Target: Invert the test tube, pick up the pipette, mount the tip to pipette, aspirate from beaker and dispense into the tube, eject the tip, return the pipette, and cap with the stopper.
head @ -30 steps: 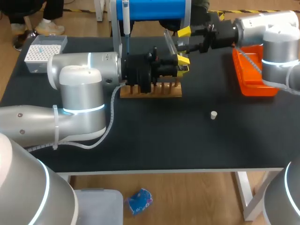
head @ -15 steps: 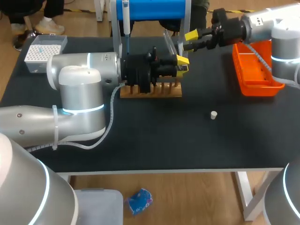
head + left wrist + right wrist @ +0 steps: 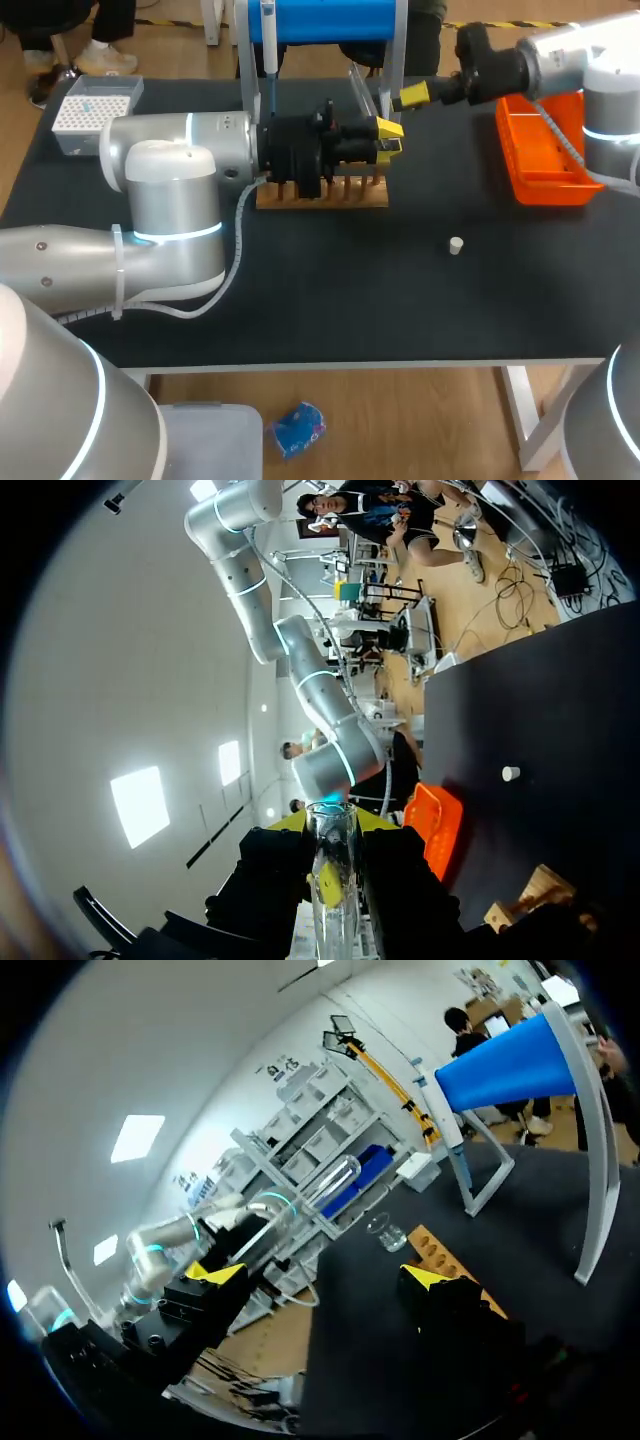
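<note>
My left gripper (image 3: 388, 137) hangs over the wooden rack (image 3: 320, 193) and is shut on a clear test tube (image 3: 361, 88), which slants up and back from its yellow tips. The left wrist view shows the tube (image 3: 333, 875) clamped between the two dark fingers. My right gripper (image 3: 412, 96) stands open just right of the tube, touching nothing. From the right wrist, the tube (image 3: 300, 1205) lies ahead of the spread gripper (image 3: 320, 1275). A pipette (image 3: 267, 40) hangs on the blue stand (image 3: 320, 18). The white stopper (image 3: 456, 245) lies on the mat. A small beaker (image 3: 383, 1230) sits by the rack (image 3: 452, 1260).
An orange tray (image 3: 540, 150) sits at the right edge under my right arm. A white tip box (image 3: 95, 108) stands at the far left. The blue stand's legs rise just behind the rack. The near half of the black table holds only the stopper.
My right gripper has drawn back to the right, away from the tube, and turned about its wrist. The left arm and the tube have stayed still.
</note>
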